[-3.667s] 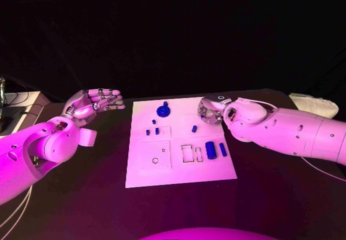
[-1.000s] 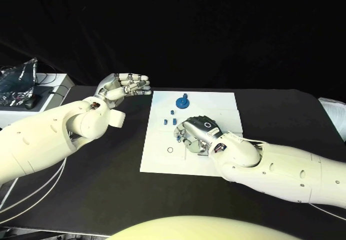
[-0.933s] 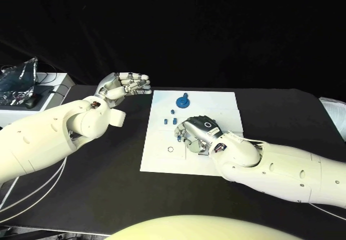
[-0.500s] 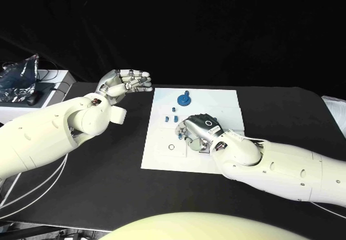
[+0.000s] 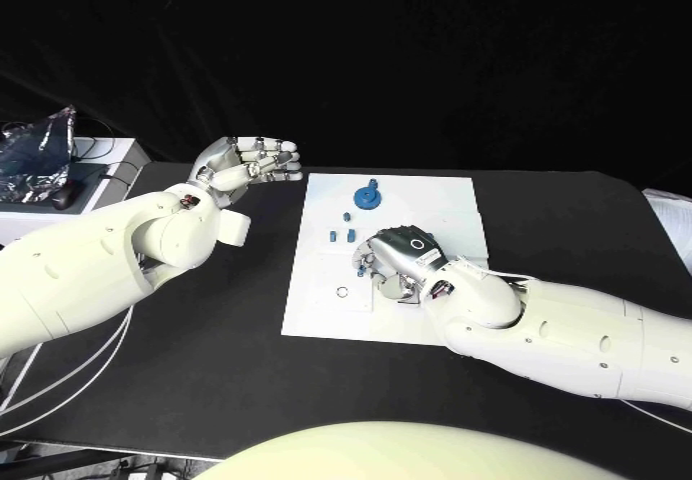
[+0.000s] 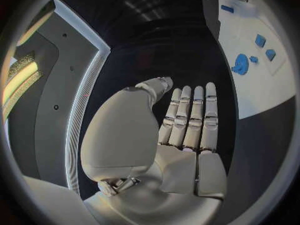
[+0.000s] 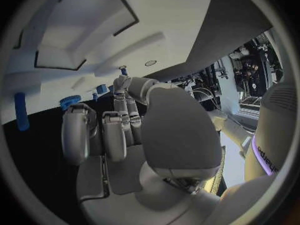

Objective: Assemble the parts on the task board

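The white task board [image 5: 447, 205] lies mid-table. A blue gear [image 5: 369, 197] and three small blue parts [image 5: 340, 236] sit on its far left part, and a thin ring [image 5: 342, 292] lies nearer. My right hand [image 5: 401, 262] hovers low over the board's middle with its fingers curled down. In the right wrist view a fingertip [image 7: 122, 80] reaches a tiny blue part [image 7: 123, 71], and a blue cylinder [image 7: 20, 111] lies beside the hand. Whether it grips anything is hidden. My left hand [image 5: 248, 165] is raised off the board's far left corner, with its fingers [image 6: 190, 117] straight and nothing in it.
A grey box with a foil bag [image 5: 41, 150] stands at the table's far left. Bare black table [image 5: 216, 330] lies to the left of the board and in front of it. A white object [image 5: 678, 215] sits at the right edge.
The camera view has shifted. My right hand went from the board's far right edge to its middle and has hardly moved over the last second. The left hand stays raised.
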Tool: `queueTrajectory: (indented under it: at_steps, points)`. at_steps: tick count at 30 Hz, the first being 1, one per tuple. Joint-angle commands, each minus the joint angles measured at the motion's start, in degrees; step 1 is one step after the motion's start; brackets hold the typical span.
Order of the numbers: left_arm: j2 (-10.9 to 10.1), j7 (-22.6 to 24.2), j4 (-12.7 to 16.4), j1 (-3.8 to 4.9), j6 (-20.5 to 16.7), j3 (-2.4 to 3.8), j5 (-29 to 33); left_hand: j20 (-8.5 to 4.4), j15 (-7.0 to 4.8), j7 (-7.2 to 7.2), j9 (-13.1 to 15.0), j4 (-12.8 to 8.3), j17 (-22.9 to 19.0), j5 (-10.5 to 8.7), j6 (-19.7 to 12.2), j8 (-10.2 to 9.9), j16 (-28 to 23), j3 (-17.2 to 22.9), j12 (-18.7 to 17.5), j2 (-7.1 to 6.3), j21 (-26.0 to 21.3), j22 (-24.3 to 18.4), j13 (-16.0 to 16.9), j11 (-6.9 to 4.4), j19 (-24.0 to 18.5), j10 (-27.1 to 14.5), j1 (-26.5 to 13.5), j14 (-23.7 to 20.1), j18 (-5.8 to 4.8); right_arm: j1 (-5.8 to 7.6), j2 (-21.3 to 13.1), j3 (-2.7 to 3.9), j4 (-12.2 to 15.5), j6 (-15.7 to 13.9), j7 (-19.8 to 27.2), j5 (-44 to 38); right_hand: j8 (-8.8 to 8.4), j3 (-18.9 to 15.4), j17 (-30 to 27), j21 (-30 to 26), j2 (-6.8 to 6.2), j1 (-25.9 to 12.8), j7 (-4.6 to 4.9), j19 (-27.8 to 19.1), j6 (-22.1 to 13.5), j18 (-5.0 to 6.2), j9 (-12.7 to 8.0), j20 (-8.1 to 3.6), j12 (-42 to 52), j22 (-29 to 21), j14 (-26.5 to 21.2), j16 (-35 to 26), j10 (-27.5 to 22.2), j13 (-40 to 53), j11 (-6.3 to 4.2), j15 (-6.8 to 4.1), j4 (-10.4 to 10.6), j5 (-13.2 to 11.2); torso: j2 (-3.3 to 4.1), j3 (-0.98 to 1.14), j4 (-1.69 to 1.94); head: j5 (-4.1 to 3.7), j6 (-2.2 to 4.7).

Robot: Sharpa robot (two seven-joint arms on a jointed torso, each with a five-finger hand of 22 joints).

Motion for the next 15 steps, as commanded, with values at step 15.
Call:
queueTrajectory:
  at_steps: [15]
  points:
    - [-0.2,0.2,0.4,-0.01,0.4,0.05,0.4,-0.12,0.51,0.24,-0.1,-0.4,0.1,0.13,0.0,0.4,-0.3,0.0,-0.3,-0.26,-0.3,-0.1,-0.1,0.08,0.4,-0.6,0.2,0.0,0.20,-0.05,0.6,-0.11,-1.0,2.4,-0.6,-1.8,0.15,0.1,5.8,0.3,0.03,-0.5,-0.06,2.7,0.4,-0.18,0.1,-0.25,0.1,10.1,4.1,-0.1,0.7,0.1,-0.61,-0.39,-0.4,0.3,0.01,-0.06,0.01,0.09,-0.55]
